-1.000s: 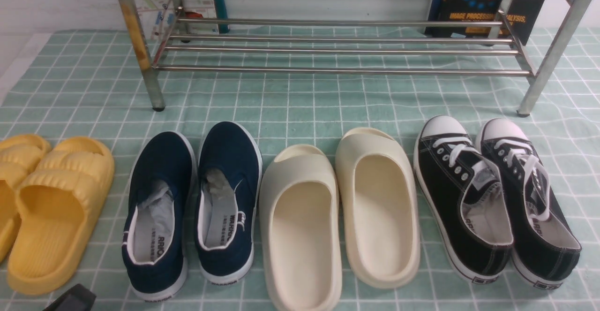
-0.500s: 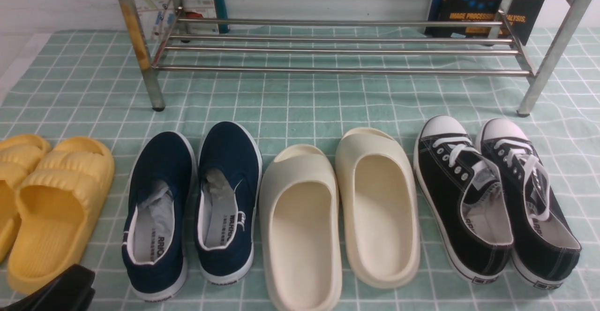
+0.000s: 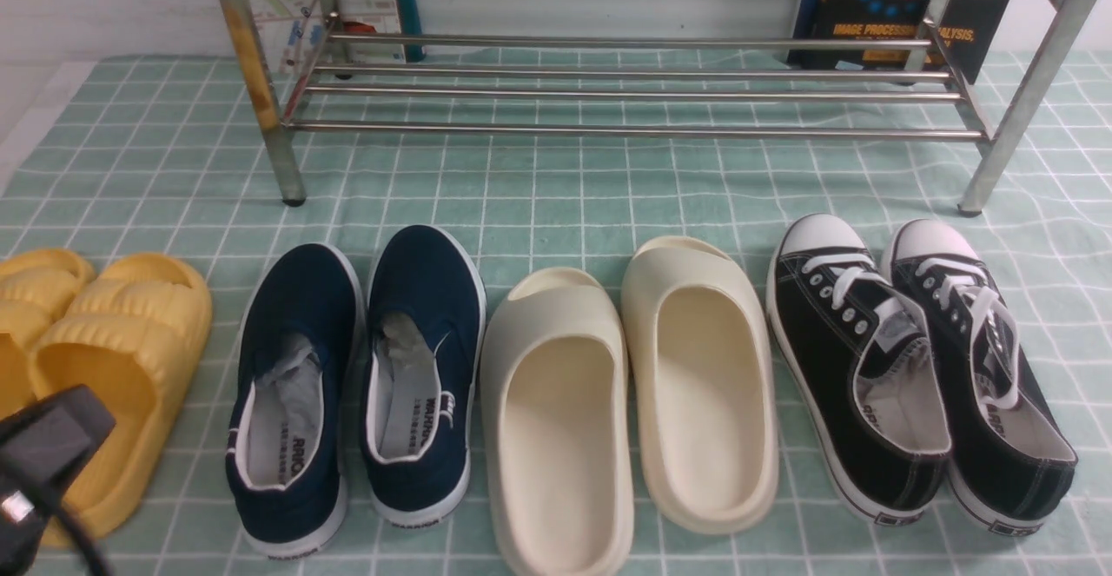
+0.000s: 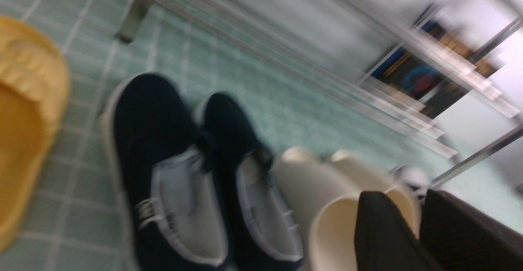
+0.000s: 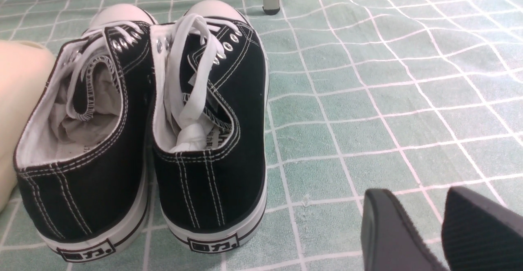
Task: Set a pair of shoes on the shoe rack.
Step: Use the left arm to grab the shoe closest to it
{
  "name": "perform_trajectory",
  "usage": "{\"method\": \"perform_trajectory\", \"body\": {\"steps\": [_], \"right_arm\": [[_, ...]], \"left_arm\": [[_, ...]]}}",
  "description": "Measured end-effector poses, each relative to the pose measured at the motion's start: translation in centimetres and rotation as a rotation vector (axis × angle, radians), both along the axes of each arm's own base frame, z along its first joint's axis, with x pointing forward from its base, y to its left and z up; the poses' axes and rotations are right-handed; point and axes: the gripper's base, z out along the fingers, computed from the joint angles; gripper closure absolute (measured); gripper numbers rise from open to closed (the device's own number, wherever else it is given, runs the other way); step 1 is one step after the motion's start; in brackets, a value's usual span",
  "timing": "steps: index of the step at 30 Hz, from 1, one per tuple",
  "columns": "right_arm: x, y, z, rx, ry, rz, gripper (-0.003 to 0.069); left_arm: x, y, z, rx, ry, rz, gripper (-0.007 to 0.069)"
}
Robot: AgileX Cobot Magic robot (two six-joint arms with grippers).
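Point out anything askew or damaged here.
Nothing is spilled. One post of the shoe rack has yellowish, rust-like staining. The lace-up sneakers slant, toes leftward, and the right one's lace flops loosely over its opening.

Between the shiny steel-tube shoe rack (image 3: 634, 132) and the row of footwear, a strip of the green-and-white checked cloth (image 3: 539, 202) lies open across the front view. A narrow lane of cloth also runs between the yellow ridged slide (image 3: 165, 307) and the left navy-blue canvas slip-on sneaker (image 3: 300, 402). The right navy-blue canvas slip-on sneaker (image 3: 426, 376) is hemmed in, its neighbour on one side and the left cream moulded slide (image 3: 560, 420) close on the other. The rack's upright legs block both ends; its upper bars overhang the lower shelf.
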Motion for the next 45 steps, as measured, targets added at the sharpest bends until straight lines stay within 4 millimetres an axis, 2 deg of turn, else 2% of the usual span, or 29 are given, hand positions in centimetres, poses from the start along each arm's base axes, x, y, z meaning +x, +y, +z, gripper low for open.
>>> {"method": "perform_trajectory", "body": {"steps": [6, 8, 10, 11, 12, 14, 17, 18, 25, 28, 31, 35, 42, 45], "right_arm": [[0.0, 0.0, 0.0, 0.000, 0.000, 0.000, 0.0420], [0.0, 0.0, 0.0, 0.000, 0.000, 0.000, 0.0420], [0.0, 0.0, 0.0, 0.000, 0.000, 0.000, 0.0420], [0.0, 0.0, 0.0, 0.000, 0.000, 0.000, 0.0420], [0.0, 0.0, 0.0, 0.000, 0.000, 0.000, 0.0420], [0.0, 0.0, 0.0, 0.000, 0.000, 0.000, 0.0420], [0.0, 0.0, 0.0, 0.000, 0.000, 0.000, 0.0420], [0.0, 0.0, 0.0, 0.000, 0.000, 0.000, 0.0420], [0.0, 0.0, 0.0, 0.000, 0.000, 0.000, 0.0420], [0.0, 0.0, 0.0, 0.000, 0.000, 0.000, 0.0420], [0.0, 0.0, 0.0, 0.000, 0.000, 0.000, 0.0420], [0.0, 0.0, 0.0, 0.000, 0.000, 0.000, 0.0420], [0.0, 0.0, 0.0, -0.003, 0.000, 0.001, 0.0420], [0.0, 0.0, 0.0, -0.003, 0.000, 0.001, 0.0420]], "left_arm": [[4.7, 2.0, 3.3, 0.330, 0.476, 0.031, 0.0622], [5.7, 2.3, 3.5, 0.358, 0.559, 0.037, 0.0629], [8.5, 2.2, 3.9, 0.379, 0.657, 0.027, 0.0629], [8.7, 2.1, 3.9, 0.383, 0.660, 0.019, 0.0628], [10.5, 1.3, 3.6, 0.405, 0.698, -0.030, 0.0613], [11.4, 0.5, 3.1, 0.430, 0.719, -0.069, 0.0593], [14.1, -1.6, 0.5, 0.492, 0.834, -0.146, 0.0487], [14.3, -1.9, 0.2, 0.495, 0.846, -0.151, 0.0470], [18.8, -3.2, -4.7, 0.448, 0.945, -0.082, 0.0185], [20.1, -3.4, -6.5, 0.417, 0.970, -0.072, 0.0139], [21.5, -2.9, -8.6, 0.366, 1.012, -0.046, 0.0130], [22.2, -2.4, -10.2, 0.354, 1.054, -0.054, 0.0176], [22.4, -2.6, -10.7, 0.355, 1.066, -0.092, 0.0538], [22.2, -2.5, -10.3, 0.369, 1.050, -0.093, 0.0608]]}}
